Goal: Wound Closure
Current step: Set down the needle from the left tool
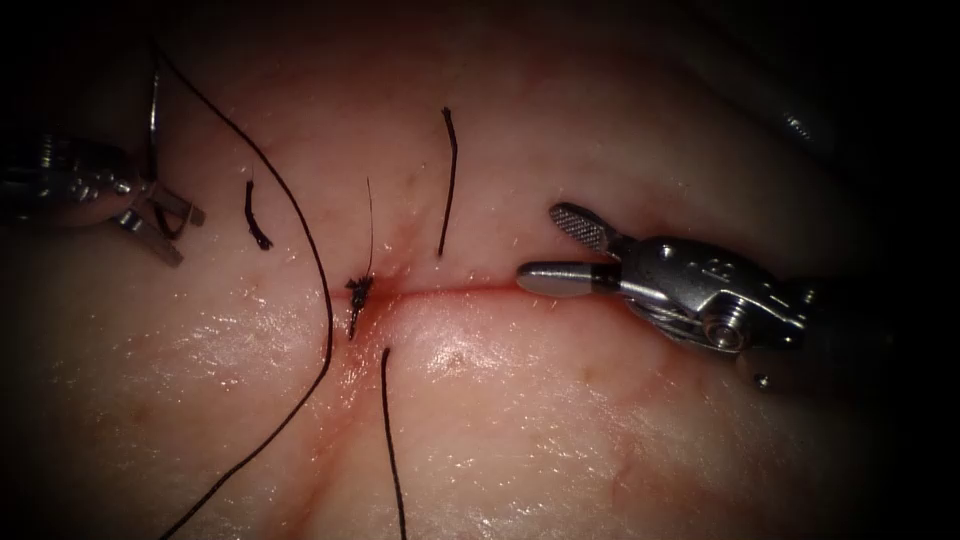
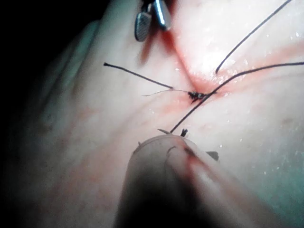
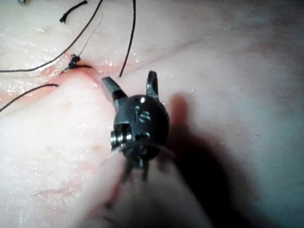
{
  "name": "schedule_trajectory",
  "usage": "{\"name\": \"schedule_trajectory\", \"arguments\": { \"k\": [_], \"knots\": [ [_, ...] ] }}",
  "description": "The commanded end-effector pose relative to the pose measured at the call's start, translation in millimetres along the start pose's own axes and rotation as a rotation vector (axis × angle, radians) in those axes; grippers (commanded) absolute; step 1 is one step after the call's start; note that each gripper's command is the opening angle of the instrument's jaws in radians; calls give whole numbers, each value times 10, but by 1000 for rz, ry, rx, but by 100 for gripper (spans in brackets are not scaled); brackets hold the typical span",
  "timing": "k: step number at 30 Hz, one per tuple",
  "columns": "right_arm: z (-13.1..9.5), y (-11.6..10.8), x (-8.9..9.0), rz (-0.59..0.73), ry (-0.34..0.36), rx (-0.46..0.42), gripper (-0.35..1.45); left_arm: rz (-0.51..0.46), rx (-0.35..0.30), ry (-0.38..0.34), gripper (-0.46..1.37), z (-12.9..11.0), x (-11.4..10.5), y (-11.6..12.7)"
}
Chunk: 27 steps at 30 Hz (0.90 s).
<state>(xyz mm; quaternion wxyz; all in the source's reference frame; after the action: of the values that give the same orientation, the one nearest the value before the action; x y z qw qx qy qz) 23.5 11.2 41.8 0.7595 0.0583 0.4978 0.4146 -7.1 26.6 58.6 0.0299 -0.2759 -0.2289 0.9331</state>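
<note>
**Ana:** So, what does the right tool (image 1: pixel 545 247) hold?

**Ben:** Nothing. Its jaws stand wide apart, one tip just above the cut (image 1: pixel 450 290) and the other right at its line, over the tissue (image 1: pixel 520 420). The right wrist view shows the same spread (image 3: pixel 130 80), with bare tissue between the tips.

**Ana:** And the left tool (image 1: pixel 175 228)?

**Ben:** It sits well to the left of the cut. The needle (image 1: pixel 154 120) shows as a thin grey curve rising straight from that tool's tip. Whether the tool grips it cannot be told. The visible length of the needle lies above the surface, not in the tissue.

**Ana:** Where does the thread (image 1: pixel 318 270) run?

**Ben:** It leaves from beside the needle, arcs away from the left tool toward the cut and passes just left of the knot (image 1: pixel 358 290). Then it trails down and away.

**Ana:** Is the knot near either tool?

**Ben:** It lies between them on the cut's left end, nearer the right tool's tips, with red fluid (image 1: pixel 400 300) around it.

**Ana:** Any loose pieces?

**Ben:** Three cut ends of thread. A short one (image 1: pixel 257 215) lies just beyond the left tool's tip. A longer one (image 1: pixel 449 180) lies above the cut and another (image 1: pixel 390 440) below it.
</note>
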Motion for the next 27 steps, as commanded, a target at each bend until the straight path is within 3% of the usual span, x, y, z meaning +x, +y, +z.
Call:
{"name": "schedule_trajectory", "arguments": {
  "k": [1, 5, 13, 16, 21, 27],
  "knots": [
    [2, 0, 0, 1, 0, 1, 114, -13, 6, -2, 95, -1, 1, 1],
    [5, -1, 1, 2, 0, -2, 115, -43, 5, 5, 115, -9, 7, 5],
    [6, -2, 2, 3, 0, 0, 116, -72, 36, 104, 122, -42, 28, 4],
    [6, -2, 2, 3, 0, 1, 116, -72, 59, 167, 125, -71, 37, 2],
    [6, -3, 2, 3, 0, 1, 117, -56, 54, 202, 123, -110, 41, 13],
    [12, -6, 4, 5, 2, 1, 118, 25, 97, 264, 116, -154, 59, 14]
  ]
}}
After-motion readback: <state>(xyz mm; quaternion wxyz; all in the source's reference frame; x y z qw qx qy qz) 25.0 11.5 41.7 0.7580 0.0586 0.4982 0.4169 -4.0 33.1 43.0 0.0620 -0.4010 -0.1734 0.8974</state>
